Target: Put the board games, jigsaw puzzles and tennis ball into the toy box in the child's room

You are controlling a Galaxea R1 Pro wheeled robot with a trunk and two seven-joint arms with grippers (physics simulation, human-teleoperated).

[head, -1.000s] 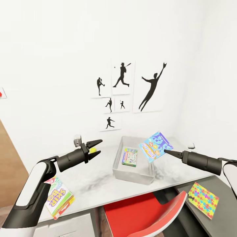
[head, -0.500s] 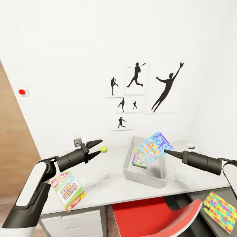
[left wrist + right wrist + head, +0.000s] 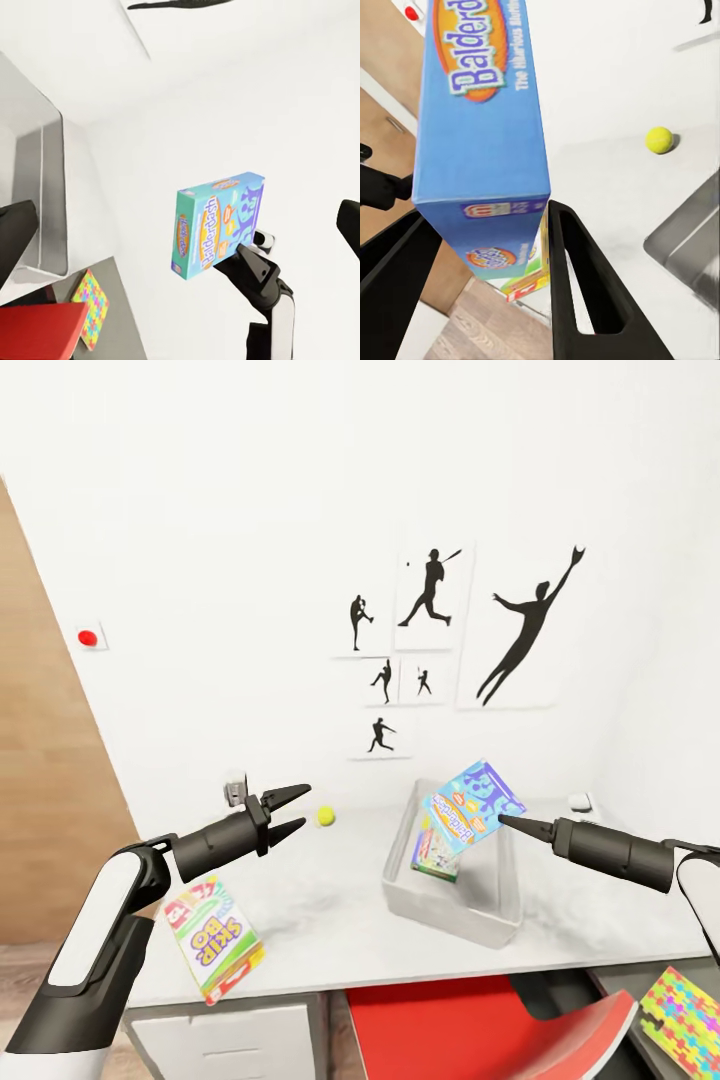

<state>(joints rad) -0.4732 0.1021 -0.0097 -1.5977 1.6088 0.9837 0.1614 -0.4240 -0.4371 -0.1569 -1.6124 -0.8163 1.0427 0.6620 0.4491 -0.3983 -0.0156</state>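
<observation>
My right gripper (image 3: 501,820) is shut on a blue-white board game (image 3: 472,802), holding it tilted in the air over the far right part of the toy box (image 3: 440,908); the right wrist view has this board game (image 3: 480,120) clamped between both fingers (image 3: 577,285). Another small board game (image 3: 436,852) leans inside the toy box. My left gripper (image 3: 292,811) hangs open and empty above the table (image 3: 330,900), just left of the tennis ball (image 3: 325,816). The yellow-green board game (image 3: 212,938) lies near the table's front left edge. One jigsaw puzzle (image 3: 688,1005) lies on the lower dark section.
A red chair (image 3: 480,1030) is tucked under the table's front. White drawers (image 3: 230,1040) sit below the left end. A brown door (image 3: 50,780) stands at the left. A small grey object (image 3: 236,790) sits at the table's back by the wall with sports silhouettes.
The whole view has swung left, so the table, toy box and ball have slid right in the picture. Both arms keep their pose; the blue-white board game stays gripped.
</observation>
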